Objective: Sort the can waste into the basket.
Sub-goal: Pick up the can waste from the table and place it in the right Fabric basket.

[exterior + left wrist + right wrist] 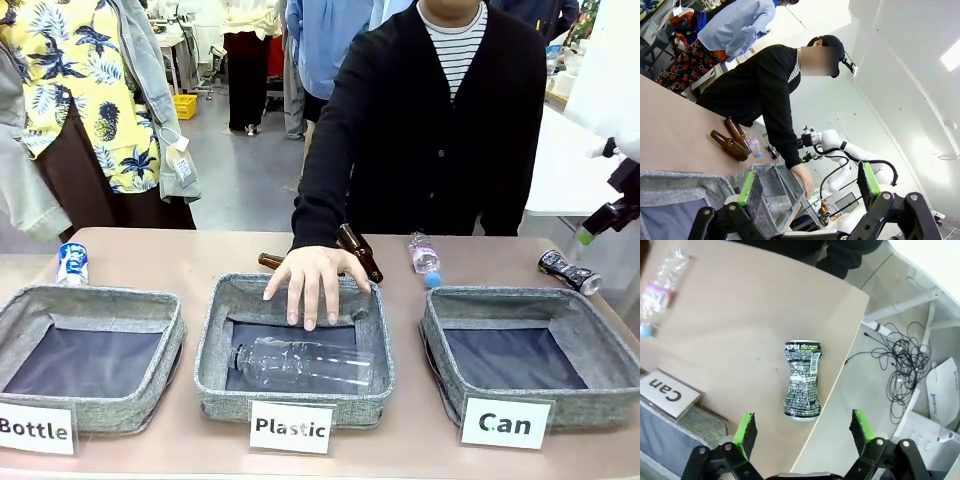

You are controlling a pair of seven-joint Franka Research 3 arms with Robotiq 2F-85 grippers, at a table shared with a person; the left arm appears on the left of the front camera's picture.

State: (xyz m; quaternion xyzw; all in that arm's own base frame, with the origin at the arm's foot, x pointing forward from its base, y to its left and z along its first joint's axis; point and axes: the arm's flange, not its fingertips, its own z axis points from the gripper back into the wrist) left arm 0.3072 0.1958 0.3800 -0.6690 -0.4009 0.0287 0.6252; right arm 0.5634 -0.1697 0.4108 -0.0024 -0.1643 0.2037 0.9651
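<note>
The crushed black and silver can [802,380] lies on its side near the table's right edge, just behind the grey basket [437,345] with the "Can" card [505,423]. My right gripper [803,430] hovers above this can, open, one green pad on each side of it in the right wrist view. In the front view the gripper [592,232] hangs at the right edge, above the can [568,271]. A blue and white can [72,263] stands at the far left. My left gripper [806,186] is open and holds nothing.
The person's hand [310,282] rests on the far rim of the "Plastic" basket [212,350], which holds a clear bottle [300,362]. Two brown bottles [355,252] and a small plastic bottle [424,256] lie behind. The "Bottle" basket [175,345] stands at left. Cables [905,370] lie on the floor.
</note>
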